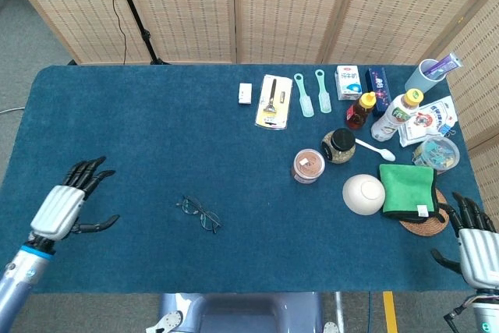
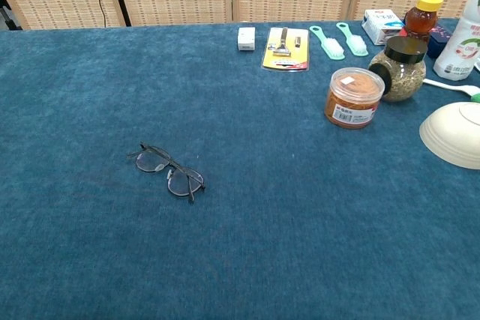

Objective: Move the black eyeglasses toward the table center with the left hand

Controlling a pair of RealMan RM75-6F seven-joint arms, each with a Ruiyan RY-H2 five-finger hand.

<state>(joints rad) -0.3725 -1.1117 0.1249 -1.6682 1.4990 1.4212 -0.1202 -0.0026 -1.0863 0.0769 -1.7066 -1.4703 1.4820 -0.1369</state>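
Head view, eyeglasses (image 1: pixel 198 214): lying flat on the cloth, left of the orange-lidded jar (image 1: pixel 308 166), well apart.
Left hand (image 1: pixel 69 204): fingers spread, empty, far left of eyeglasses.
Right hand (image 1: pixel 471 241): fingers apart, empty.
Handling: probably light, thin, fragile; pinch the frame's bridge.

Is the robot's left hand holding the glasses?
No, the left hand is open near the table's edge, well apart from the black eyeglasses lying on the cloth.

The blue-carpeted worktop (image 1: pixel 140 130) carries black eyeglasses (image 1: pixel 198 214) well left of a white bowl (image 1: pixel 363 194), with jars, bottles and brushes behind that bowl
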